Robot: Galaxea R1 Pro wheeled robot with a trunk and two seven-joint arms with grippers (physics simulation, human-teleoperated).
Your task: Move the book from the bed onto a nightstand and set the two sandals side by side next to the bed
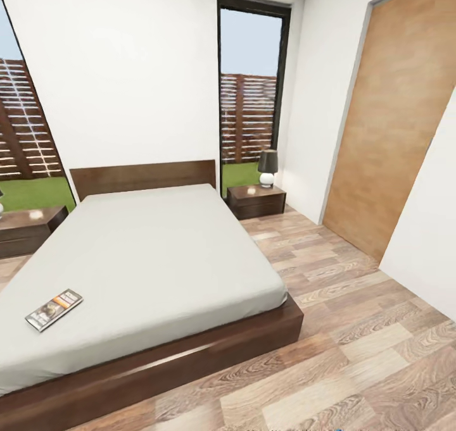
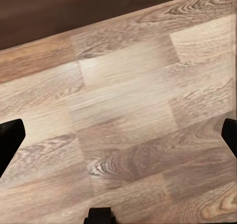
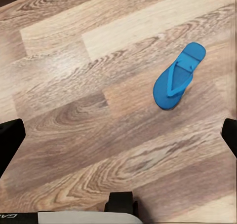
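Lying flat on the pale-grey bed (image 1: pixel 158 254), the thin grey-and-orange paperback book (image 1: pixel 54 309) looks light, floppy; pinch one edge. Both grippers, left gripper (image 2: pixel 118 135) and right gripper (image 3: pixel 118 135), are spread, empty.

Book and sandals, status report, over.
Both grippers open, holding nothing. Book on the bed, near the foot. One sandal lying on the floor. Nothing in the way.

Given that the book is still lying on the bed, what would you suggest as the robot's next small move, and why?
Probably extend the left gripper toward the book. It lies flat near the mattress's near left corner, within the head view, while both grippers hang open and empty over the floor. The blue sandal lying beneath the right gripper could wait.
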